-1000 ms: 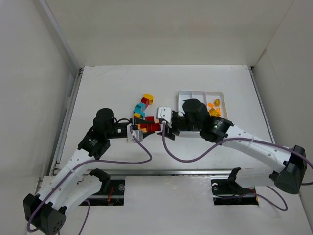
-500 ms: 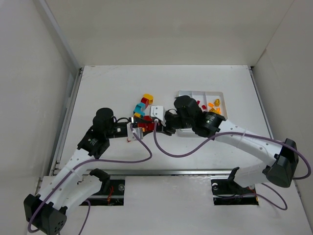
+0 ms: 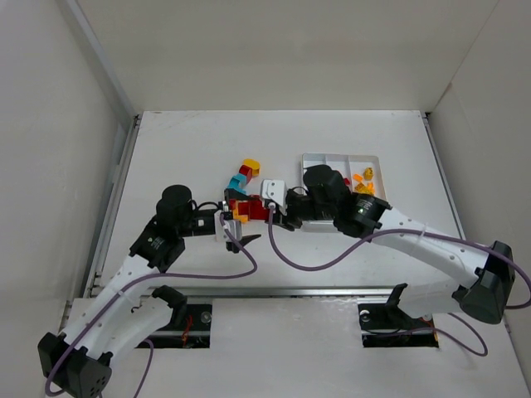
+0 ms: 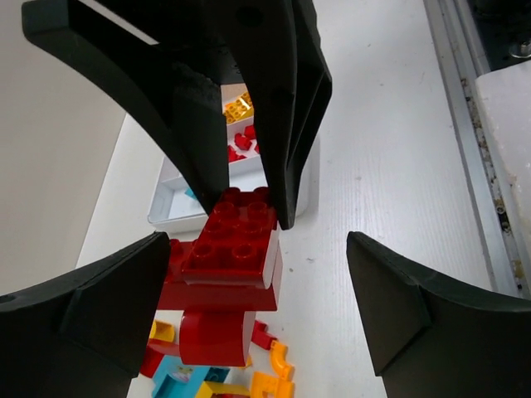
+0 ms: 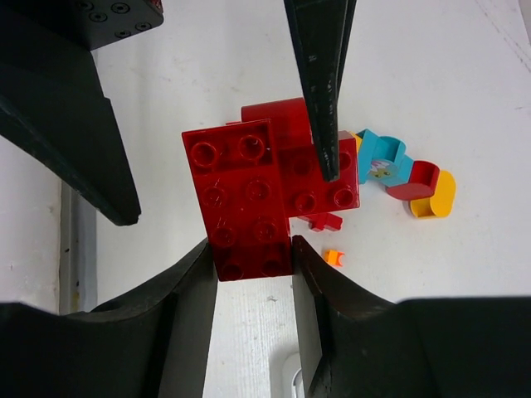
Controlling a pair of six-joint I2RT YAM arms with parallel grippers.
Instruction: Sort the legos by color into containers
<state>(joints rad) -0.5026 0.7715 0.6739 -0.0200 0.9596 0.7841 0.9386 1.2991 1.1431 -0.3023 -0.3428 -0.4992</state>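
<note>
The red lego stack point(image 5: 245, 199) is sitting clamped between the fingers of the right pincer point(image 5: 251, 249), which are pressing on its two long sides. A second ago the left pincer point(image 3: 239, 228) was the one squeezing this stack, while the right one was standing spread just beside it. The left pincer's jaws are now standing wide apart on either side of the stack, touching nothing. The stack is not resting on the table point(image 3: 182, 149) but held well above it. Off to the right pincer's right side, loose legos point(image 3: 242, 177) in teal, red and orange-yellow are lying in a small heap, as they were before. One teal piece point(image 5: 380, 156) there is carrying a small printed mark, too small to read. Behind the right pincer's wrist, the white tray point(image 3: 332, 156) is holding orange-yellow pieces point(image 3: 363, 178) in the compartment farthest from the pincer and a red piece point(image 4: 242, 141) in the middle one
</note>
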